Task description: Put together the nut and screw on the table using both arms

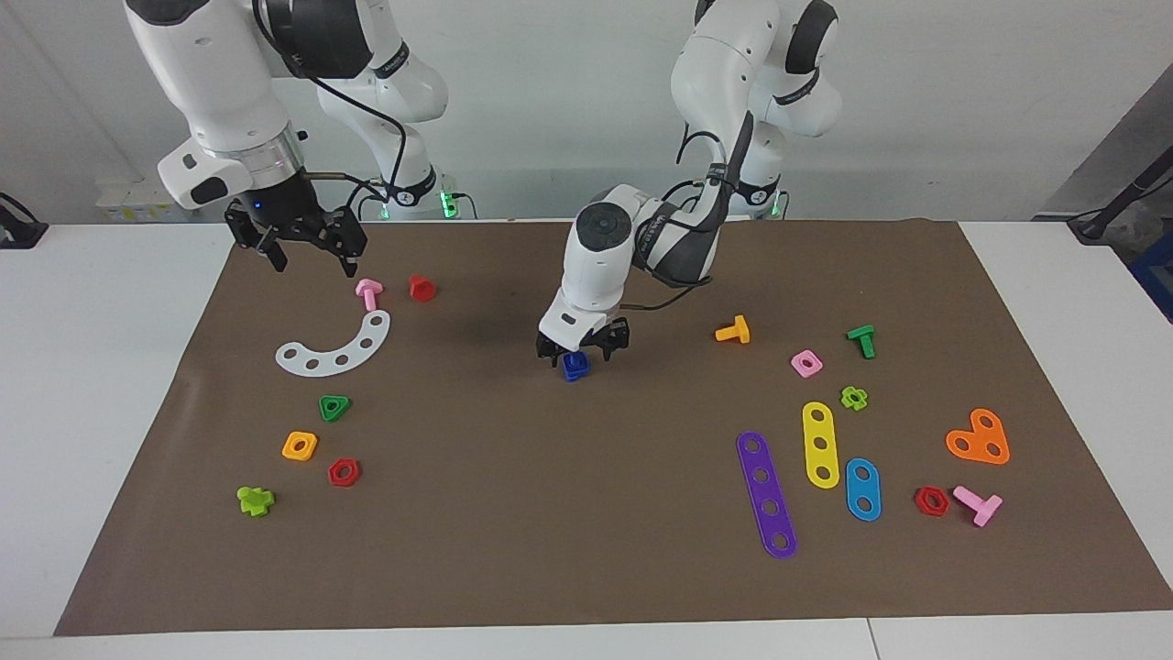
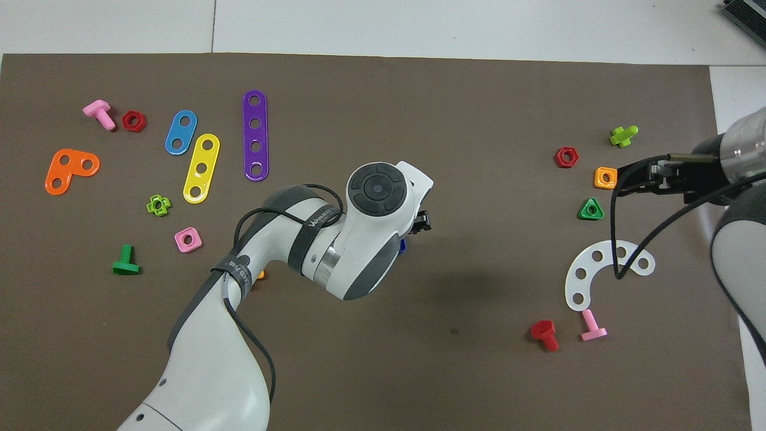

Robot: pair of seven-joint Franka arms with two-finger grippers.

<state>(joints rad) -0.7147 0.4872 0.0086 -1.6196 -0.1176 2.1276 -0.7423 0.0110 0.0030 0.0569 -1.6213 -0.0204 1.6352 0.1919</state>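
Facing view is showing the left gripper (image 1: 583, 349) releasing a blue piece (image 1: 575, 366), nut or screw unclear; overhead, at three o'clock of its wrist, mostly hidden. Right gripper (image 1: 302, 240) is waiting spread.

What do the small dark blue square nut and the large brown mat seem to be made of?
The small dark blue square nut, under the left pincer, looks like moulded plastic: saturated colour, rounded corners. The large brown mat looks matte, probably paper or thin felt.
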